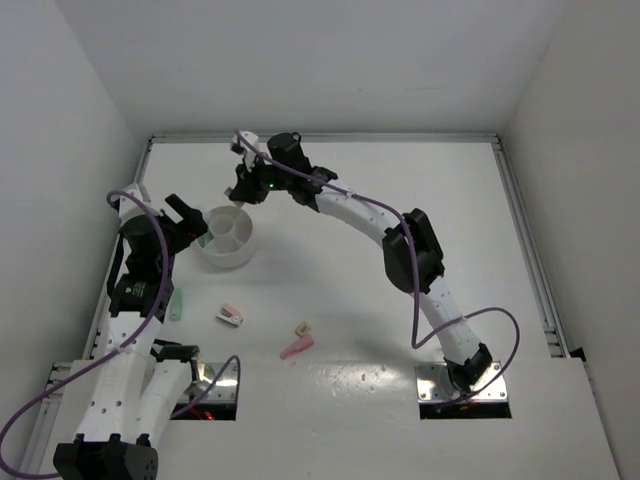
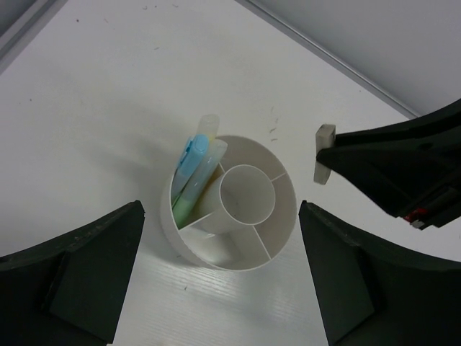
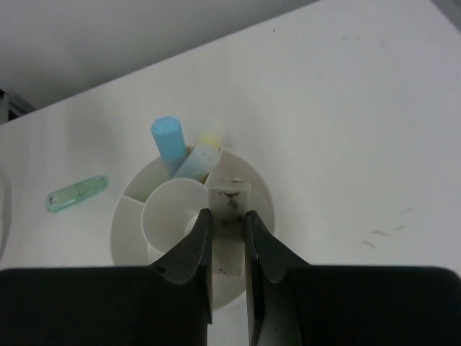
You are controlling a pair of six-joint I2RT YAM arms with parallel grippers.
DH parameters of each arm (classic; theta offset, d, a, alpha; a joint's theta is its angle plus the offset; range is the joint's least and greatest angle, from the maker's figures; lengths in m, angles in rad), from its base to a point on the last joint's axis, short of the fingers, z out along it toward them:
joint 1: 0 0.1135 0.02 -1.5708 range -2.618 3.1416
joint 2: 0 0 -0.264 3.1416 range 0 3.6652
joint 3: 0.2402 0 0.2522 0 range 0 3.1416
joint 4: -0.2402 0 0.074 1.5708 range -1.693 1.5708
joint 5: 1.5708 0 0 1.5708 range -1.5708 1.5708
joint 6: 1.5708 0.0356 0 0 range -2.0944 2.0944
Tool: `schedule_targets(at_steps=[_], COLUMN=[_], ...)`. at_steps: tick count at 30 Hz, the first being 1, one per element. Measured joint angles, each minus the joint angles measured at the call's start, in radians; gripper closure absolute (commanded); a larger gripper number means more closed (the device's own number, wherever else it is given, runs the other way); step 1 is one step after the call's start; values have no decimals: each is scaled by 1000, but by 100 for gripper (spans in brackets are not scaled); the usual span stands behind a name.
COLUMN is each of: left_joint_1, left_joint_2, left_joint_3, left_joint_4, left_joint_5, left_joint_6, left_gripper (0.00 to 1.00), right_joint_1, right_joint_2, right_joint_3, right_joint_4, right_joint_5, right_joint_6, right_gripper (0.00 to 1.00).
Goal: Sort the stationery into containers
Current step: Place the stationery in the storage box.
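Stationery split between bowl [image 1: 228,252] and table [image 1: 450,170].

Standing in one outer compartment, leaning on the rim: blue-capped marker [image 2: 191,154], clear-capped marker [image 3: 209,137] with yellow tip, and a green body [image 2: 183,207] lower down. Green in plain view, the lower body of a clear-capped marker in front.

Right tool [image 3: 227,216] clamped on small pale block [image 3: 230,194] with dark smudges, held over the bowl near its rim. Lower end of block hidden between the fingers. Touching bowl or not: cannot tell.

Left tool [image 2: 220,213] spread wide, nothing between the fingers, hanging over the bowl.

Loose on table, nearer the arm bases than the bowl:
- green marker [image 1: 176,303] close by left arm
- pink-and-white stapler-like piece [image 1: 230,316]
- tan block [image 1: 301,328]
- pink stick [image 1: 297,347] just beside tan block

All four too small in top view for detail.
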Motion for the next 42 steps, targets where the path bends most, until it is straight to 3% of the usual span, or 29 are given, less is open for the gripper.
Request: schedule_targets(at_steps=[23, 26, 32, 36, 42], left_joint_1=[0, 0, 0, 0, 0], left_joint_2=[0, 0, 0, 0, 0], left_joint_3=[0, 0, 0, 0, 0], left_joint_4=[2, 2, 2, 2, 2], left_joint_5=[14, 19, 25, 27, 27], left_joint_6=[4, 5, 7, 7, 7], left_gripper=[6, 6, 6, 6, 6], right_joint_1=[2, 2, 2, 2, 2], right_joint_2=[150, 156, 164, 164, 164], right_joint_3=[11, 11, 10, 10, 2], right_joint_4=[341, 351, 348, 349, 345], right_joint_5=[-86, -95, -99, -100, -100], right_joint_6=[1, 4, 6, 6, 5], right_gripper=[100, 93, 92, 83, 83])
